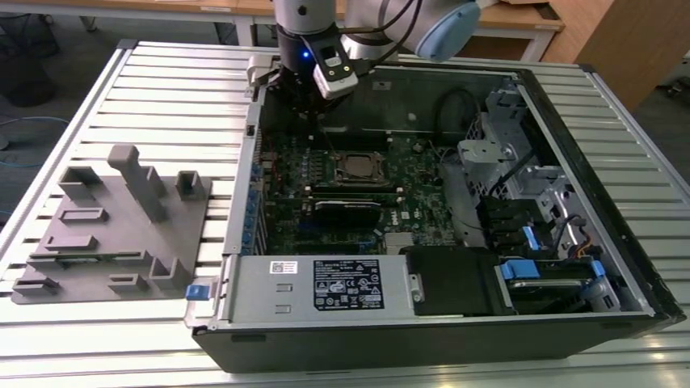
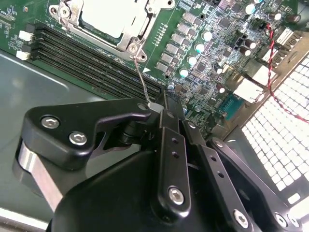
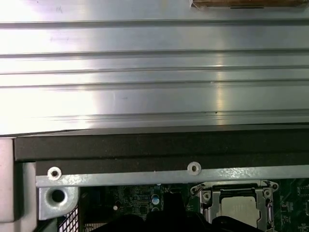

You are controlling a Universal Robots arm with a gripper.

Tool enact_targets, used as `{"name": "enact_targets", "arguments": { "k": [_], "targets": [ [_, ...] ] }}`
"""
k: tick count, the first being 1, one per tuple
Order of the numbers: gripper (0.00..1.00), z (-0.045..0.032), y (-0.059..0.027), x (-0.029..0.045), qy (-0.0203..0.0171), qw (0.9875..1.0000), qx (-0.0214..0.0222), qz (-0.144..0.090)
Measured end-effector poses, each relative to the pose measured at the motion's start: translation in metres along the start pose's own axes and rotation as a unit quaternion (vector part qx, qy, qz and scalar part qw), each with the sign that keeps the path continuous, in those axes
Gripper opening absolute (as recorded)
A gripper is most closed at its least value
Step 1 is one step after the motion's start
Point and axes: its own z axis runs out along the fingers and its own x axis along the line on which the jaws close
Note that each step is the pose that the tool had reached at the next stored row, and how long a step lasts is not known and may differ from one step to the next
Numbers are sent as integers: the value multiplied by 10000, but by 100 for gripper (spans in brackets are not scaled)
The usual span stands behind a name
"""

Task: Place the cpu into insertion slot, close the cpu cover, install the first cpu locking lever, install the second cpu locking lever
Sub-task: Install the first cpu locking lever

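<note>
Second wrist view: we read the pincer [image 2: 157, 107] as narrow, its tips pinched on the free end of a cpu locking lever [image 2: 143, 77], a thin wire. The lever's long axis runs straight from the tips to a corner of the cpu cover [image 2: 137, 24], which lies flat around the seated cpu [image 2: 104, 17]; closed, by our judgement. Exterior view: the insertion slot [image 1: 359, 167] sits near frame centre inside the computer case [image 1: 431, 339] on the bench [image 1: 161, 81]. The pincer hangs above it, upper centre, slightly toward the exterior view's left.
</note>
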Motion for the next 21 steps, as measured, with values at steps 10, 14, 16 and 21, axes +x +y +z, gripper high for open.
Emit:
{"name": "enact_targets", "arguments": {
  "k": [10, 14, 16, 21],
  "targets": [
    [11, 4, -21, -68, 4, 10000, -1, 1],
    [11, 6, -49, -111, 9, 10000, -1, 1],
    [11, 7, -57, -145, 15, 10000, 0, 2],
    [11, 11, -81, -233, 28, 10000, -35, 4]
  ]
}}
